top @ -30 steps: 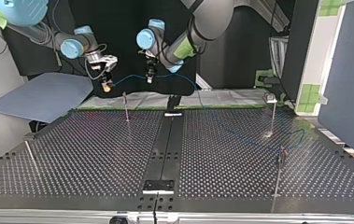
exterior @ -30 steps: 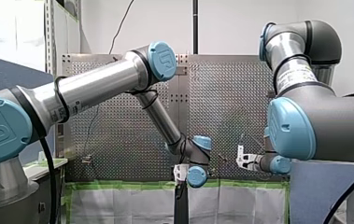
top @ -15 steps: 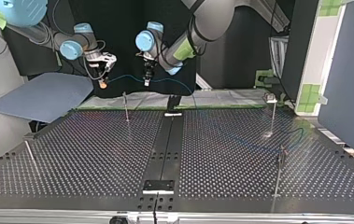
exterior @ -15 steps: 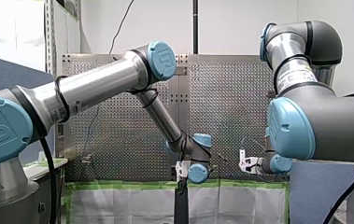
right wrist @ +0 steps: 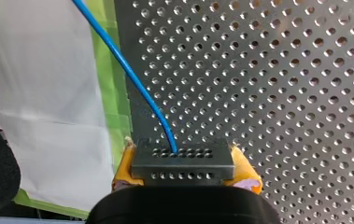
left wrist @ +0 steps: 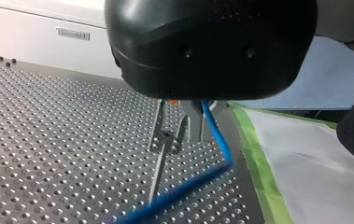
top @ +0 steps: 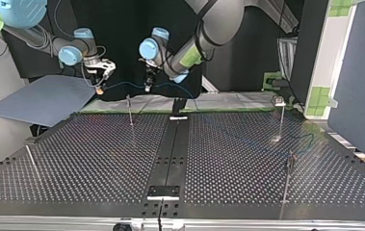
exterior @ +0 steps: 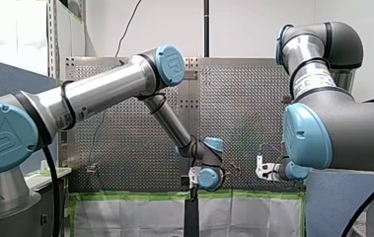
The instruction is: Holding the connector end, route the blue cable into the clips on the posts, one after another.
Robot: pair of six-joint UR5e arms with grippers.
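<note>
Arms have both slid toward the top view's left in the last second and dipped a little. The right gripper (top: 100, 88) and the left gripper (top: 147, 86) took the blue cable (top: 122, 84) along with them. The stretch of cable between them now hangs in the air, above and behind a thin post (top: 130, 111) at the far side of the table (top: 98, 159). It is not in the clip (left wrist: 165, 138) yet. This looks like lining up. The cable probably still has to come down and forward to slip in.

The right gripper is pressed shut on the connector (right wrist: 182, 161), with its yellow pads (right wrist: 122, 171) squeezing both sides. The left gripper looks pinched around the cable further along.

Between the two grippers the cable runs nearly flat, from side to side across the top view. The connector end points to that view's left. After the left gripper the cable bends, drops toward the table, and trails off to the view's right. In the right wrist view it leaves the connector's face and heads straight away from the gripper.
</note>
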